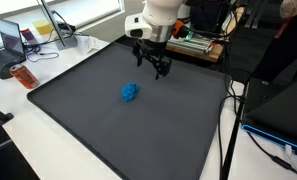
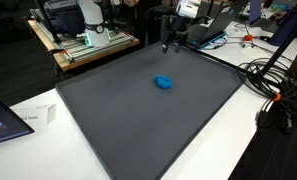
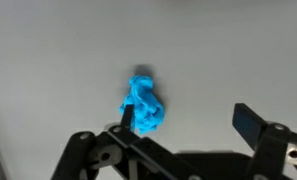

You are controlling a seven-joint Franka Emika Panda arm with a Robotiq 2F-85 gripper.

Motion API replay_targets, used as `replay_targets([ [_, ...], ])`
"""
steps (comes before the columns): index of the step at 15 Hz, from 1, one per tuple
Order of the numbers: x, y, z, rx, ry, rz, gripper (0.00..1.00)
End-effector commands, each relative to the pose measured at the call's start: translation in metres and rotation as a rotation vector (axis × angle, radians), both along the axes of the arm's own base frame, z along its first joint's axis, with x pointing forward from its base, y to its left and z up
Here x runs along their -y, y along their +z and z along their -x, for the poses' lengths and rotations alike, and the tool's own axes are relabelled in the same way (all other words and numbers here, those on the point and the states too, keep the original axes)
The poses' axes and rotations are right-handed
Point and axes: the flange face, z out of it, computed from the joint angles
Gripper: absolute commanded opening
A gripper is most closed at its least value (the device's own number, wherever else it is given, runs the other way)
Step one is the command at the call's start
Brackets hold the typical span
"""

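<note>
Laptops, cables and equipment racks are seen around a white worktop (image 1: 18, 125), on which a large dark grey mat (image 1: 108, 130) is laid. Over the far part of the mat the white robot arm (image 1: 160, 12) is held, with its gripper (image 1: 155, 70) raised clear of the mat's surface. The fingers (image 3: 250, 122) are spread wide, and nothing is held between them. Near the middle of the mat a small crumpled blue lump (image 1: 130, 92) is found lying alone, well inside every edge of the mat.

An approach is judged to be in hand, since the blue lump is not yet touched. In the wrist view the blue lump (image 3: 142, 103) is seen off the centre of the gap, just ahead of one fingertip rather than between the two. For a grasp, the gripper would need to be shifted across the mat until the lump is centred in the gap. It would then need to be lowered almost to the mat before the fingers are closed.
</note>
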Motion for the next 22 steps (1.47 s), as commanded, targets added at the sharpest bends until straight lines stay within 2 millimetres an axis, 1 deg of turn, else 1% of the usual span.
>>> replay_targets([
  [1,-0.015,-0.012,-0.032,-0.002,-0.039,0.092,1.0],
  [6,-0.026,-0.035,-0.059,-0.019,-0.098,0.152,1.0],
  [10,-0.031,-0.056,-0.073,-0.018,-0.168,0.256,1.0],
  [12,-0.034,-0.064,-0.076,-0.014,-0.198,0.322,1.0],
  [15,-0.04,-0.073,-0.075,-0.024,-0.236,0.403,1.0],
  [17,-0.046,-0.079,-0.073,-0.03,-0.252,0.439,1.0],
  [22,-0.053,-0.095,-0.07,-0.05,-0.284,0.495,1.0],
])
